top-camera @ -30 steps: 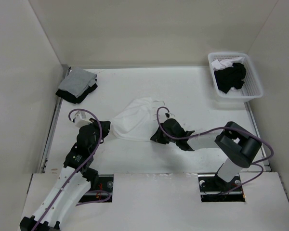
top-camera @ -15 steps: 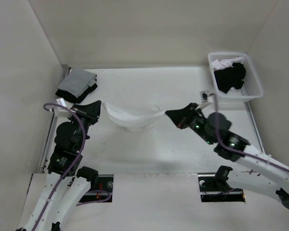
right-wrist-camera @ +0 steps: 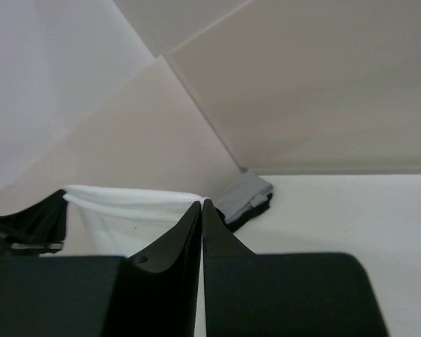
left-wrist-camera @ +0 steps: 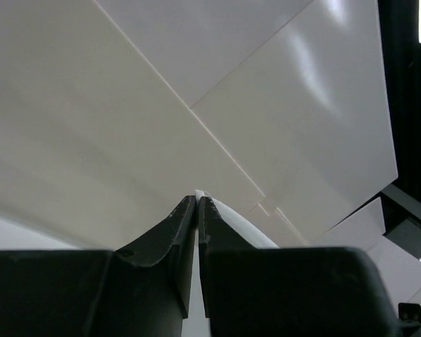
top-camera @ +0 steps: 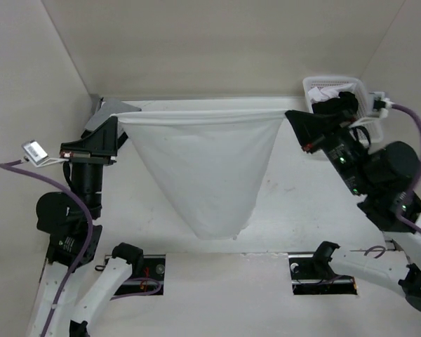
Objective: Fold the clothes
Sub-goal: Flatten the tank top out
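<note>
White thin garment (top-camera: 200, 168) hangs smooth, funnel-shaped, left tool (top-camera: 117, 118) & right tool (top-camera: 288, 114) each clamped on a top corner.

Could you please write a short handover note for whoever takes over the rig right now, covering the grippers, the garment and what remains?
Grippers: the left gripper is shut on one top corner of the white garment, raised over the far left of the table. The right gripper is shut on the other top corner, raised in front of the basket.
Garment: its top edge is taut between the grippers and the rest hangs down, tapering. Whether its lower tip touches the table is unclear.
Done: lifted and spread by two corners.
Left: lay it flat and make every fold; none is made yet.
</note>
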### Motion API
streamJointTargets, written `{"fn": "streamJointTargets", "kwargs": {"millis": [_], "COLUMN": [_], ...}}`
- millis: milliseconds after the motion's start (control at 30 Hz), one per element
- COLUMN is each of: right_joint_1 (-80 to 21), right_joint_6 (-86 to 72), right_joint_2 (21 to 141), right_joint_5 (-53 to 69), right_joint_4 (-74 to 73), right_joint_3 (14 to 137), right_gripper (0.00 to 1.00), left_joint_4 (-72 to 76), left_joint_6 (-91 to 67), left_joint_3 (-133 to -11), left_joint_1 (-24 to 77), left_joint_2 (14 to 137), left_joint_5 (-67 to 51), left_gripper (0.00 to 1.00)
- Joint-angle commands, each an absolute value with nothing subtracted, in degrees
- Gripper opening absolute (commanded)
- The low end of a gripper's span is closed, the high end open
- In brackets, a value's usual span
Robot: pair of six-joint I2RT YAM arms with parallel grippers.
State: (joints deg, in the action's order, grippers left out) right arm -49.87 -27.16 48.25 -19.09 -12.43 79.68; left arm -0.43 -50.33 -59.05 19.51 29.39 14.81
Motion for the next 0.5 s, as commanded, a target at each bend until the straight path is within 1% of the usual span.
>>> {"fn": "streamJointTargets", "kwargs": {"millis": [0,133,233,300,367,467], "right_joint_1": [-42.6,-33.5,-27.7,-24.4,-21.8,-19.5], "right_joint_6": [-27.5,-31.5,-33.1,-33.5,-33.7,-33.8], "right_joint_2": [53.5,59.4,67.0,73.9,80.6,87.1], "right_joint_5": [-12.1,-3.1,2.5,5.6,7.7,9.5], "right_joint_4": [-14.2,-8.6,-6.2,-5.6,-6.4,-8.8], "right_joint_3": [76.7,72.0,73.5,77.9,84.3,94.2], "right_gripper": [0.05,0.06,0.06,0.06,0.05,0.05], "left_joint_4": [2.2,5.3,9.3,11.8,13.4,13.4], "left_joint_6": [-49.5,-49.6,-50.8,-51.7,-51.9,-52.2], "left_joint_3": [-55.7,-50.1,-48.8,-51.0,-55.7,-63.5], "left_joint_1": [18.9,17.8,15.7,14.2,13.0,11.1], "left_joint_2": [33.4,39.6,48.6,55.9,62.8,69.7], "left_joint_5": [16.5,18.5,18.9,18.2,15.5,11.7], "left_gripper": [0.04,0.04,0.04,0.04,0.04,0.04]}}
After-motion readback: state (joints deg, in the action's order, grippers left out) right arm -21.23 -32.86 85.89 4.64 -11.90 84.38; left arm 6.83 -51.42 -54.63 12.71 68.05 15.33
